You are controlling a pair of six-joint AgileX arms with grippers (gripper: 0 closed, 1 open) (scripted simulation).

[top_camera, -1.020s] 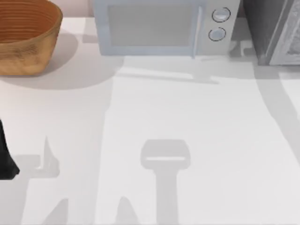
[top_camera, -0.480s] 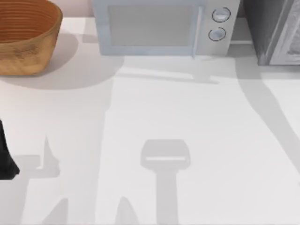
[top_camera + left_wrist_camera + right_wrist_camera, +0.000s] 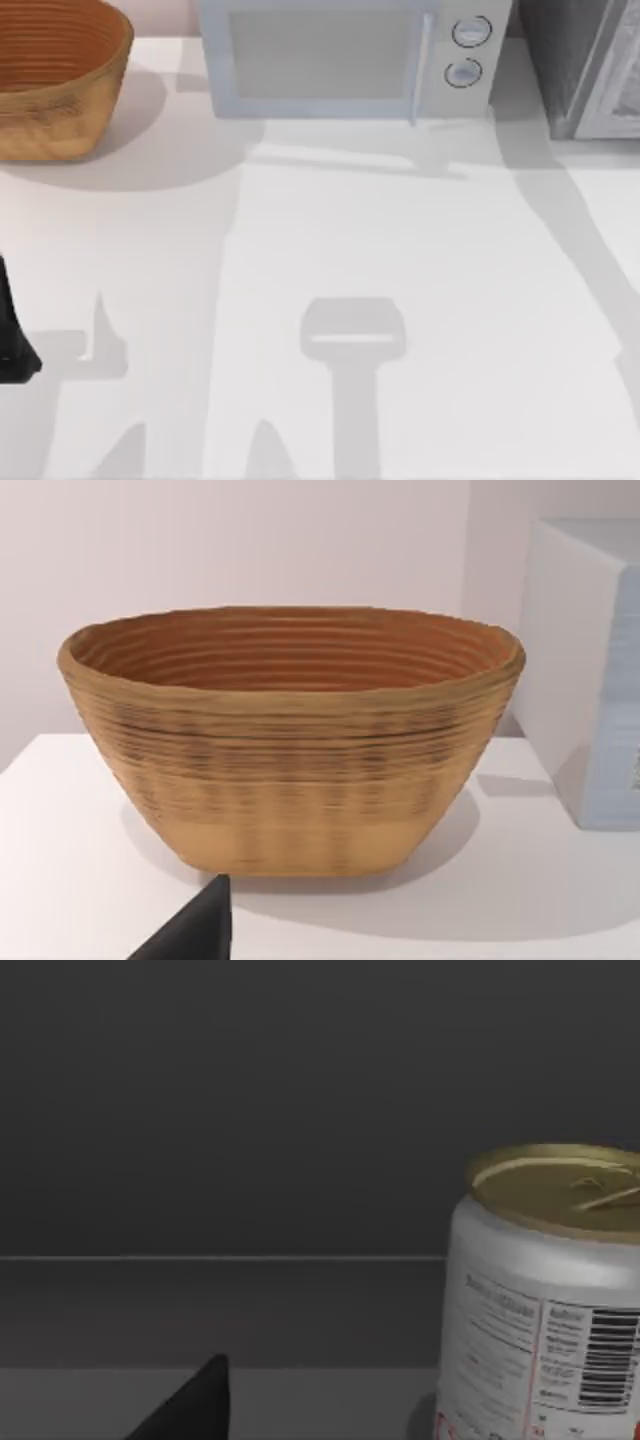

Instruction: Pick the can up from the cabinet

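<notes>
Standing upright inside the dark cabinet [image 3: 200, 1110]: one can [image 3: 545, 1300], light, rigid, slick; grip mid-body. My right hand's opening: cannot tell.

White table [image 3: 420, 300], wicker basket [image 3: 55, 75] far left, microwave [image 3: 345, 55] centre back, grey cabinet [image 3: 590, 65] far right

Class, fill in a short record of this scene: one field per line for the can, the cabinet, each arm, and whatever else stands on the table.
can: silver, gold lid, upright inside a dark cabinet
cabinet: grey, at the table's far right
right gripper: one dark fingertip near the can
left arm: parked at the table's left edge
basket: woven, far left
microwave: far middle, door closed
table: white
</notes>
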